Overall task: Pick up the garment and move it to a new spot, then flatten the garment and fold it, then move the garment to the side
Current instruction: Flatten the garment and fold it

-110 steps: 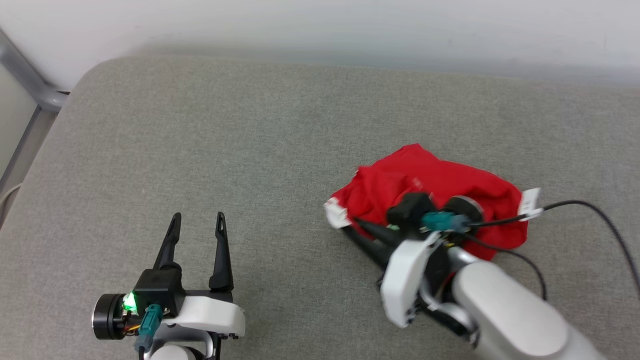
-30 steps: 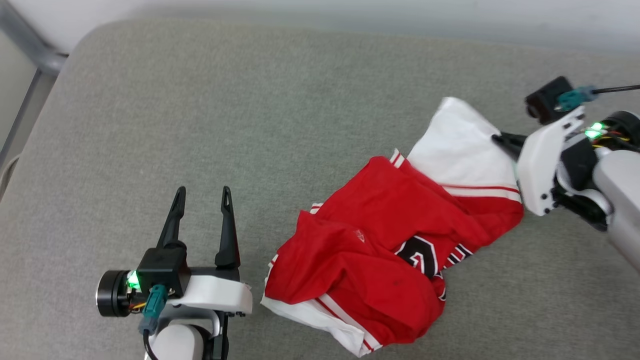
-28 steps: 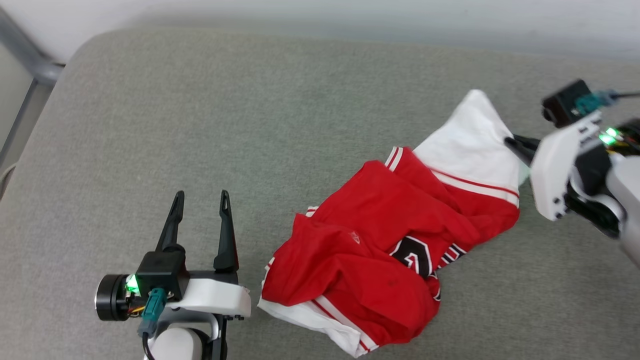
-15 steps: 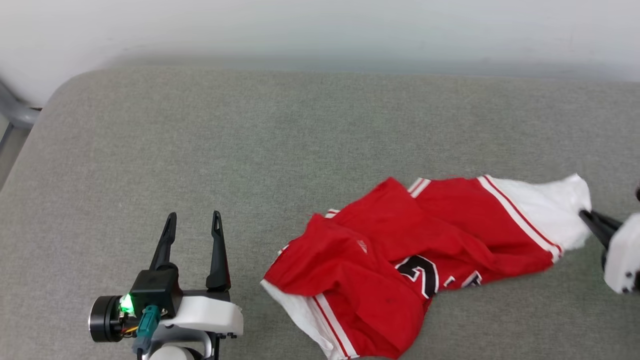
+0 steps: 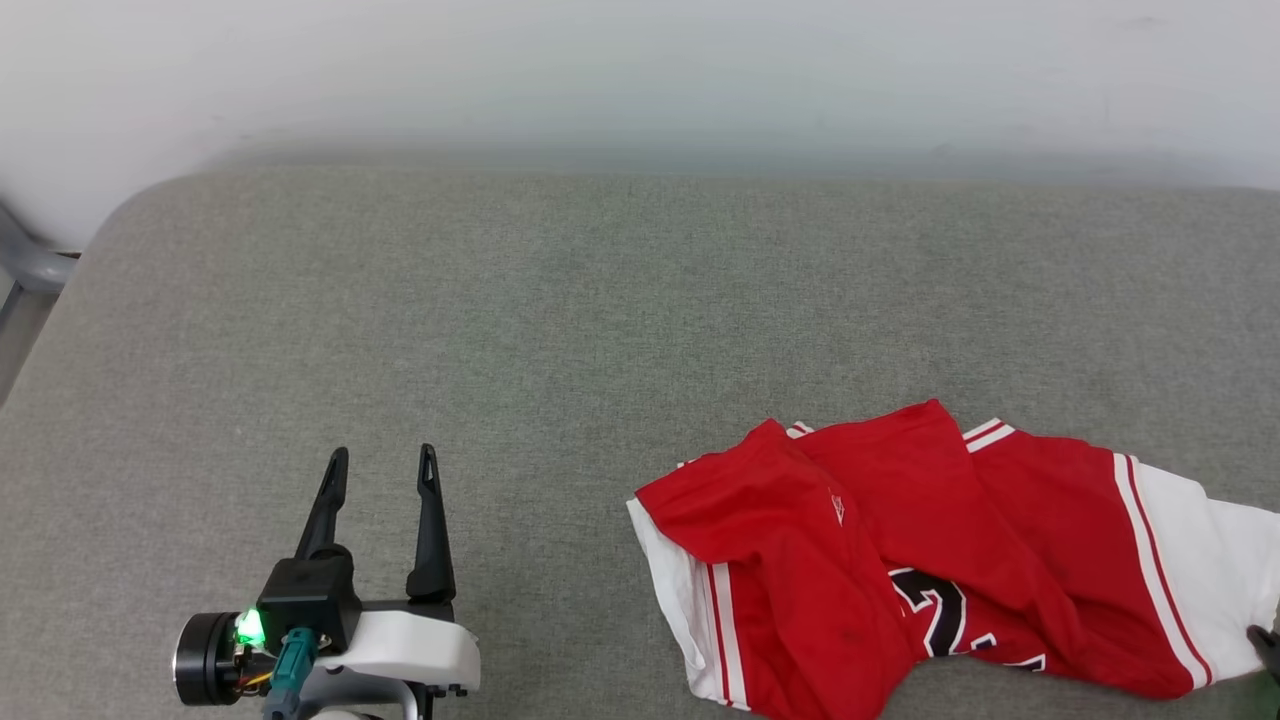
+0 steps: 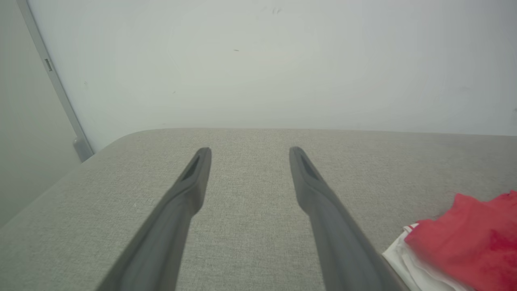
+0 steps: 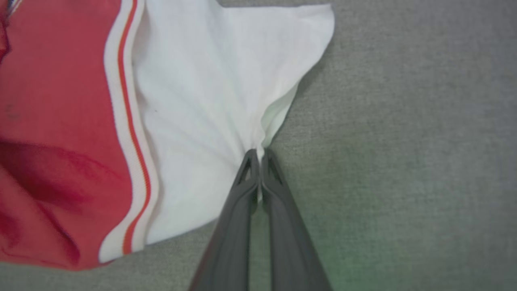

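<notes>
The garment (image 5: 900,560), red with white sleeves, striped trim and black-and-white lettering, lies rumpled on the grey cushion at the lower right of the head view. My right gripper (image 7: 258,155) is shut on the edge of its white sleeve (image 7: 210,101), the cloth puckering at the fingertips; a dark tip of it (image 5: 1268,645) shows at the right edge of the head view. My left gripper (image 5: 382,462) stands open and empty at the lower left, well apart from the garment. In the left wrist view a corner of the garment (image 6: 472,238) lies to the right of my left gripper (image 6: 249,151).
The wide grey cushion (image 5: 500,340) stretches to a pale wall (image 5: 640,70) at the back. A grey metal frame bar (image 5: 25,262) runs past the cushion's rounded left corner.
My right gripper has dragged the sleeve down and to the right, pulling the garment longer and flatter. The head view has shifted too. The left gripper stays open and still.
</notes>
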{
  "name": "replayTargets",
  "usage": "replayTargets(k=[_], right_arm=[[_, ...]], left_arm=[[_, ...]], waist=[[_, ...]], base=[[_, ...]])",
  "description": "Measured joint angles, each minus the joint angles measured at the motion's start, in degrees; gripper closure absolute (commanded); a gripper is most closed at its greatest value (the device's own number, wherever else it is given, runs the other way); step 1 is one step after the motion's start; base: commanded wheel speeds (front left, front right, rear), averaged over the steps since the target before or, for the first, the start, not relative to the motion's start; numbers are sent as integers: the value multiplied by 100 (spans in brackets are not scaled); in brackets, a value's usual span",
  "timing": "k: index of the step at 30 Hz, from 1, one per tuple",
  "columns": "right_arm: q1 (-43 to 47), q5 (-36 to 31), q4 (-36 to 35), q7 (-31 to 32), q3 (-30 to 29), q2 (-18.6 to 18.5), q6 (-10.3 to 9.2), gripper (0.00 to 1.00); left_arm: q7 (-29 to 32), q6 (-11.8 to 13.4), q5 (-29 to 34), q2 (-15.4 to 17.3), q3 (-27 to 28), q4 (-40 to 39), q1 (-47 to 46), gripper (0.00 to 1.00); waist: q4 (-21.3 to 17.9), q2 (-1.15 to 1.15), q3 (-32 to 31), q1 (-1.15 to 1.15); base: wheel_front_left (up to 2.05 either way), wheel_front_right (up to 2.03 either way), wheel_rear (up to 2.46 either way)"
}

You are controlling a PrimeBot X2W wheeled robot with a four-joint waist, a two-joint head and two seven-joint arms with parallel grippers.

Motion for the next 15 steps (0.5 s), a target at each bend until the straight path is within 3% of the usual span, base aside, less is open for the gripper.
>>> replayTargets(k=[1, 2, 9, 15], right_arm=[[37, -7, 3, -24, -40, 51, -2, 23], [55, -36, 18, -90, -90, 92, -2, 0], [-198, -790, 227, -947, -630, 259, -2, 0], [-544, -1717, -191, -1136, -1496, 419, -1, 0]], left_arm=[[0, -1, 10, 0, 16, 3, 9, 0], [0, -9, 26, 0, 25, 9, 16, 0], [0, -49, 80, -2, 29, 34, 89, 0], [0, -130, 169, 0, 60, 27, 144, 0]], waist=[[-12, 0, -15, 0], [-25, 0, -30, 0], [-87, 0, -185, 0], [-127, 0, -311, 0]], base=[[0, 0, 0], [0, 0, 0], [0, 0, 0], [0, 0, 0]])
